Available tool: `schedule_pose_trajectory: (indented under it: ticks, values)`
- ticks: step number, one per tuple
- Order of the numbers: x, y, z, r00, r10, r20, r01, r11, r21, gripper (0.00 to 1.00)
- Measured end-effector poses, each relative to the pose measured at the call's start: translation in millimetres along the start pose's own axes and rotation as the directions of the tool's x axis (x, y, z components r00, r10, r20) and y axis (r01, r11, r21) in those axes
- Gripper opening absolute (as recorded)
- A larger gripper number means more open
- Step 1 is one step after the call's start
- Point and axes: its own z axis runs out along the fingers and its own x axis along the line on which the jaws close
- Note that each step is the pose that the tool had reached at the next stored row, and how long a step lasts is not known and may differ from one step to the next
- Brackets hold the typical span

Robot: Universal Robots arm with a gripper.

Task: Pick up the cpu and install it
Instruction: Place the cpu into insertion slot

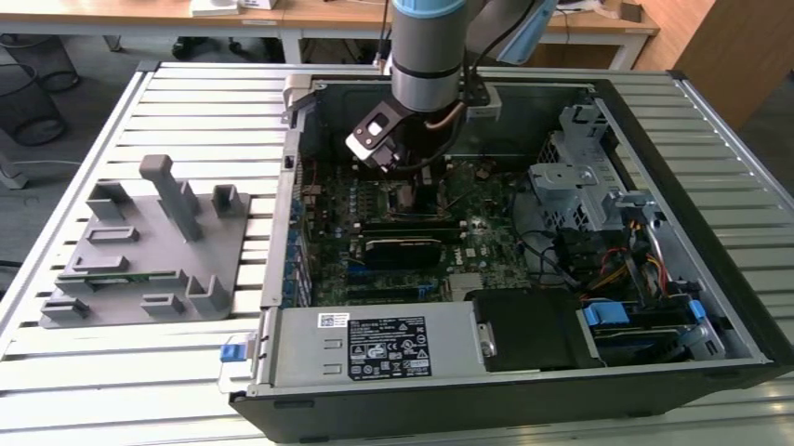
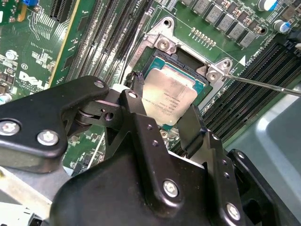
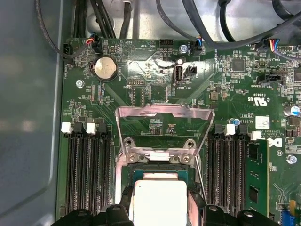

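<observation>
- Your gripper [image 2: 164,107] is down inside the open computer case [image 1: 730,200]. Its two black fingers [image 2: 136,96] are closed in on opposite edges of the chip [image 2: 170,94], so it has hold of it.
- The chip faces silver side up, right over the socket [image 2: 175,65] on the green board [image 2: 42,52]. You cannot tell whether it lies fully down in the socket.
- The socket's hinged metal plate [image 3: 164,120] stands swung open just past the chip.
- A thin lever rod [image 2: 263,84] sticks out beside the socket.
- Black memory slots [image 3: 89,174] run along both sides of the socket, and a green memory stick [image 3: 257,176] sits in one of them.
- A grey parts holder [image 1: 137,251] lies on the slatted table [image 1: 74,390], to the exterior view's left of the case.
</observation>
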Motion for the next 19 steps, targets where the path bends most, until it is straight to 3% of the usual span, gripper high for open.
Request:
schedule_pose_trajectory:
  ticks: [19]
  values:
    - [0.2, -0.2, 4.6, 1.0, 0.006, 0.0003, -0.006, 1.0, 0.0, 0.54]
